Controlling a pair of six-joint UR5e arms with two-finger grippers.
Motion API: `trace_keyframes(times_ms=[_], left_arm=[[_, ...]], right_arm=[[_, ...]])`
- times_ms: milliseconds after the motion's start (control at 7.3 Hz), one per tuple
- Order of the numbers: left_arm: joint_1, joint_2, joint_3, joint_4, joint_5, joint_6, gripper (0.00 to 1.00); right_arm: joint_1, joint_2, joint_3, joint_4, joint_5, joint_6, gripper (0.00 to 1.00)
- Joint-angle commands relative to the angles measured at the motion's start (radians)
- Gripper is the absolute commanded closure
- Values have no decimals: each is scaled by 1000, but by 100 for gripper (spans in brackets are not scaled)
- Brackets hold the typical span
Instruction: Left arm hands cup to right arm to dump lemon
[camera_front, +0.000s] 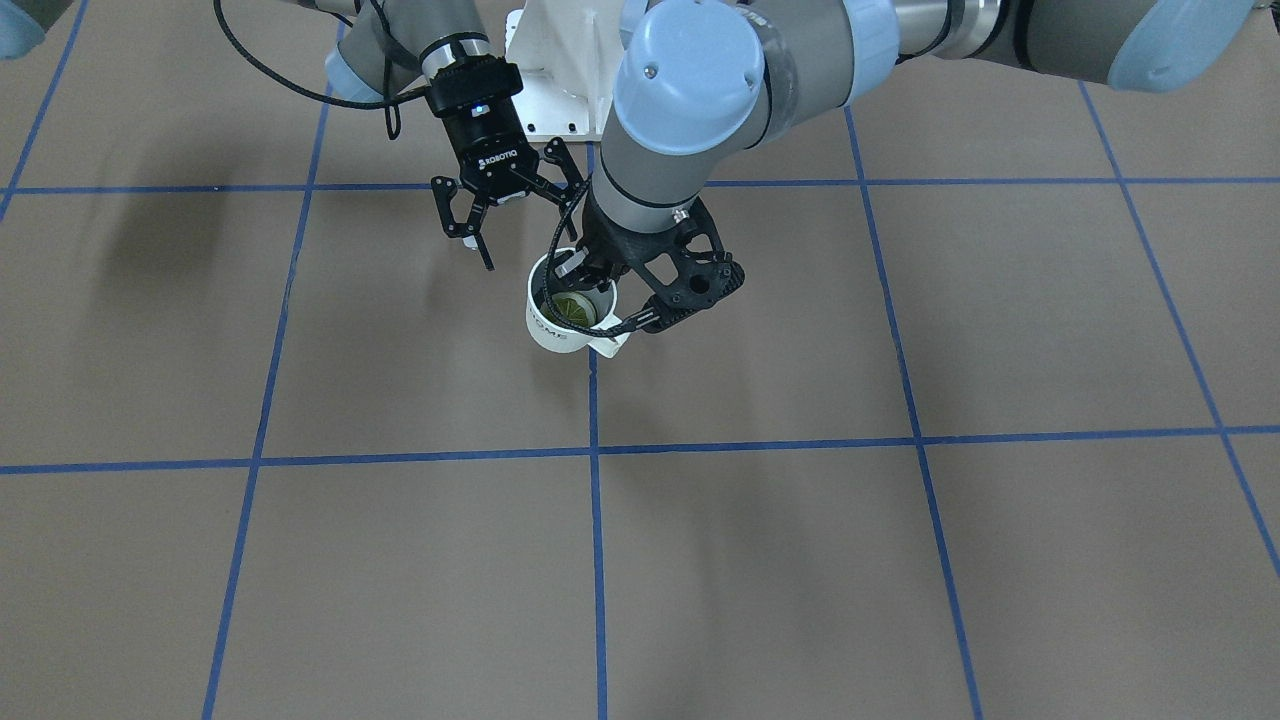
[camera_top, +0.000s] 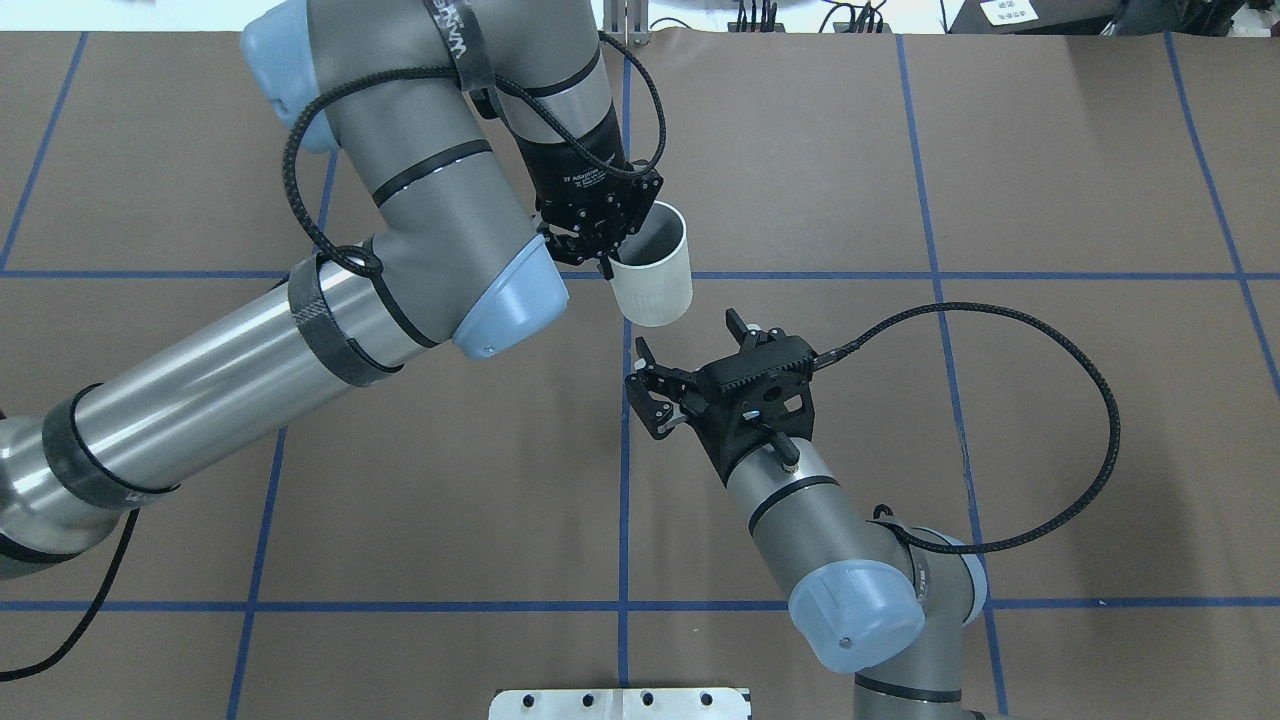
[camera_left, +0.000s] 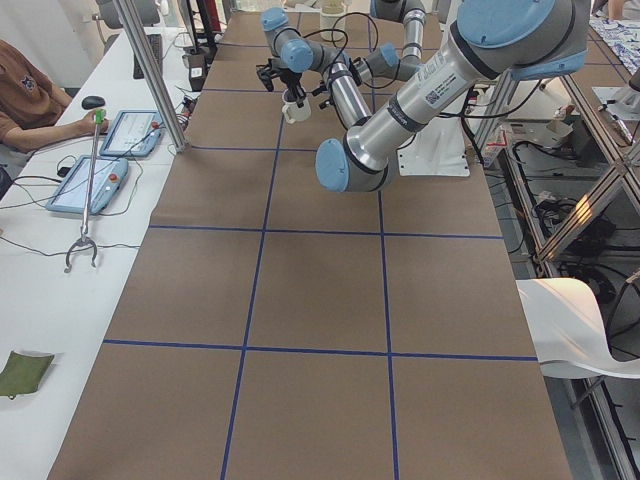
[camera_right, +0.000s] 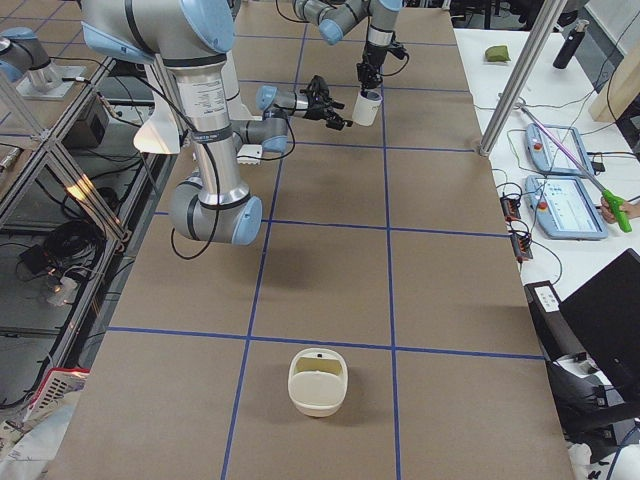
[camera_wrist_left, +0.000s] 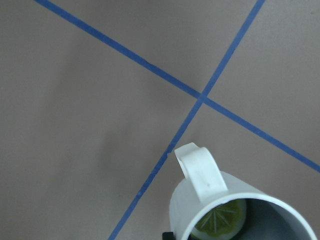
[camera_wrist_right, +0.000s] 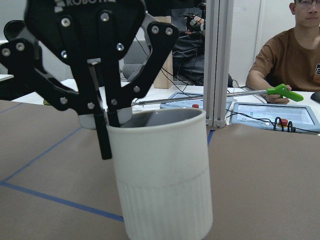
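The cup (camera_top: 655, 275) is being held in the air above the brown table (camera_top: 1000, 450), near the crossing of two blue tape lines (camera_front: 595, 560), by the left gripper (camera_top: 603, 257). That gripper is being kept clenched on the cup's rim from above. In the right wrist view one finger is seen reaching down inside the grey interior and the other pressing on the outer wall. The left arm (camera_top: 250, 350) is being stretched in across the table to this spot. The cup is being carried upright, with its loop handle (camera_wrist_left: 200, 170) turned away from the robot's base. The lemon (camera_front: 572, 308) is being carried inside, lying flat on the cup's bottom with its segments facing up. The right gripper (camera_top: 685, 358) is being held just beside the cup, on the side nearer the robot's base. Its jaws are spread wide and aimed at the cup's wall, and they are not touching it. The right arm (camera_top: 800, 500) is being angled in behind it. At the far end of the table, well apart from both arms, a cream container (camera_right: 318, 381) is sitting on the brown surface. Beyond the table's edge a seated person (camera_wrist_right: 290, 55) is seen holding a green-handled grabber (camera_wrist_right: 282, 91).
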Motion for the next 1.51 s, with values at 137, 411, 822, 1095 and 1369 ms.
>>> trace_keyframes(times_ms=[137, 411, 822, 1095, 1369], left_arm=[[23, 1, -11, 0, 0, -8, 100], [36, 2, -11, 0, 0, -8, 100], [43, -1, -17, 0, 0, -8, 100], [54, -1, -26, -1, -2, -8, 100], [65, -1, -33, -1, -2, -8, 100]], right_arm=[[0, 13, -30, 2, -9, 3, 1], [8, 14, -30, 0, -11, 2, 1], [9, 17, -47, -1, -9, 2, 1], [11, 19, -59, -3, -9, 0, 1], [14, 19, -64, -3, -9, -3, 1]])
